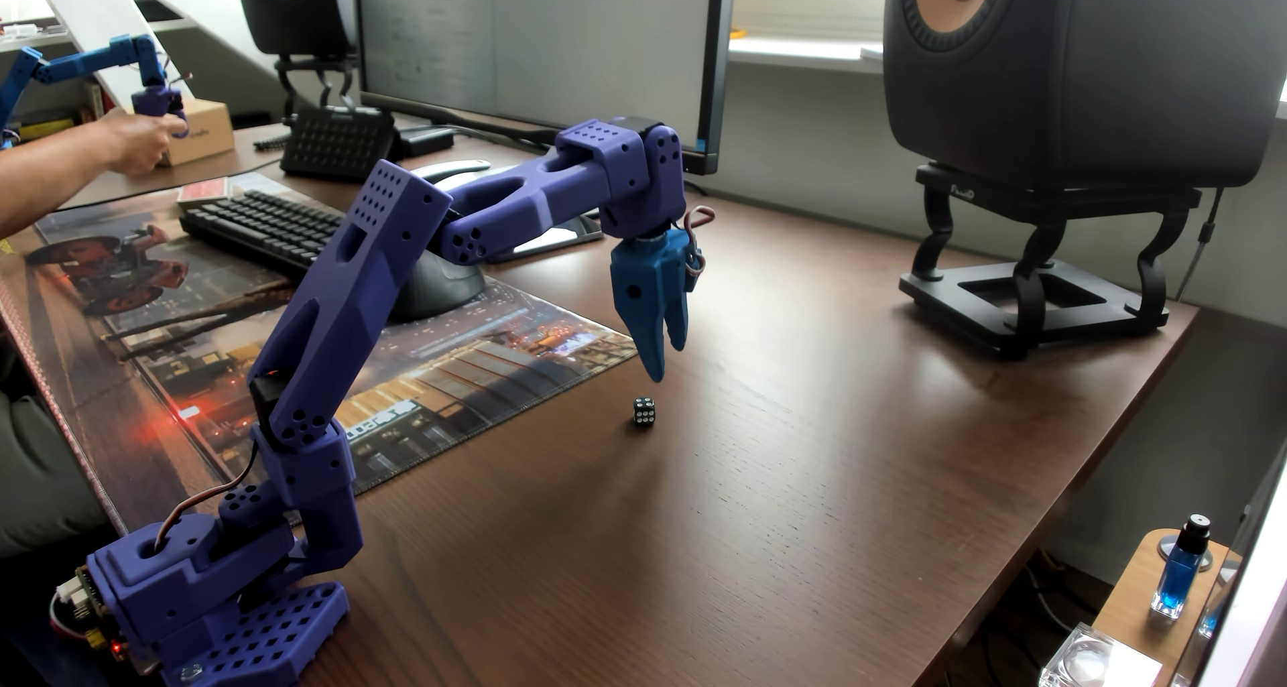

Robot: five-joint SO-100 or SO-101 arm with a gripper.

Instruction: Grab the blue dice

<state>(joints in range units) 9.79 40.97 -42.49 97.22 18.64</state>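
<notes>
Arm (334,353): base sits at the near left corner of the table (801,520). The lower link rises steeply, the upper link runs level to the right, and the wrist bends straight down.

Gripper (665,360): points down, fingers nearly together with a narrow gap at the tips. It holds nothing and touches nothing, hanging clear above the table.

Dice (644,411): dark cube with white pips, resting on bare wood just below the gripper tips and slightly nearer the camera, just beside the right edge of the mat (209,353).

Beyond: keyboard (268,226) on the mat, monitor (543,47) behind it, speaker (1086,74) on a stand at far right. At far left, a hand (136,143) holds a second blue arm (90,64).
</notes>
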